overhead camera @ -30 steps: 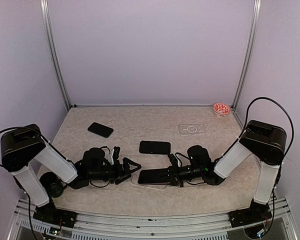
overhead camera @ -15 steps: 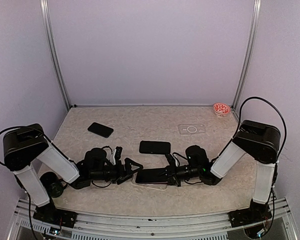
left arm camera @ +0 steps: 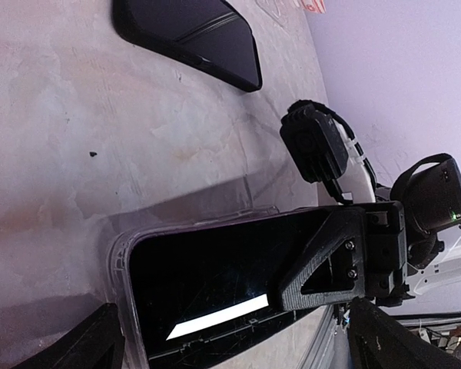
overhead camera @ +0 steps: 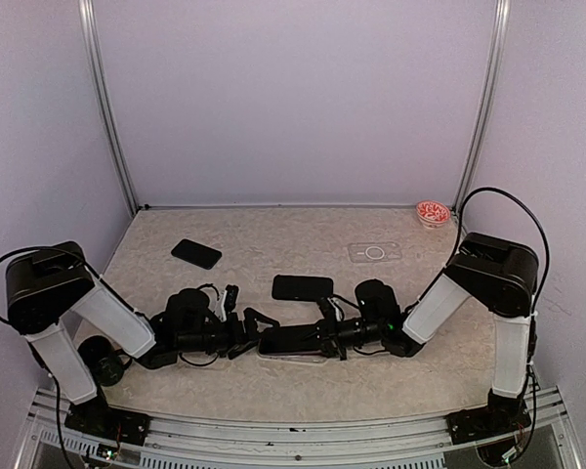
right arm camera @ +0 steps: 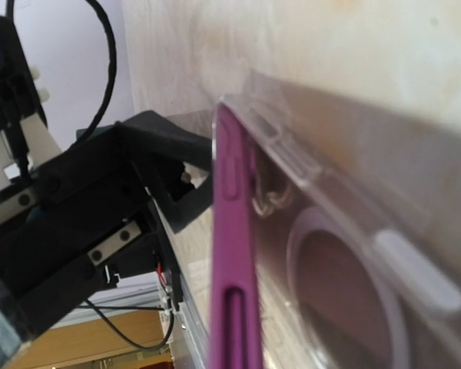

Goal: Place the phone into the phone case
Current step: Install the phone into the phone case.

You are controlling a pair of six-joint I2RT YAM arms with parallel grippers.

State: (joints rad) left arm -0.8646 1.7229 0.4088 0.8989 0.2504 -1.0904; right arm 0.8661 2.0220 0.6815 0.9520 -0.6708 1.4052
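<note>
Right now the right gripper [overhead camera: 328,334] is closed tight on the phone [overhead camera: 291,340], gripping it by its right end low over the table [overhead camera: 273,230], near the front edge between the two arms. From the left wrist, the phone's dark screen [left arm camera: 207,284] faces up and one black finger [left arm camera: 330,257] of the right gripper lies across its far end. The phone's free end sits inside the rim of the clear case [left arm camera: 117,265], which lies flat on the table under it. From the right wrist, the phone's purple side [right arm camera: 234,307] stands tilted above the case [right arm camera: 346,300], whose round ring shows through the plastic; the two meet at the far end and gape apart nearer the camera, so the phone is not seated.

The left gripper [overhead camera: 248,326] holds nothing, its jaws spread wide. It lies low on the table just left of the case's end, with its fingers [left arm camera: 92,346] showing on either side of the phone in its own camera.

Farther back lie a second dark phone [overhead camera: 302,287], a third one [overhead camera: 196,254] to the left, another clear case [overhead camera: 375,252] to the right, and a small red-and-white dish [overhead camera: 432,213] in the far right corner.
</note>
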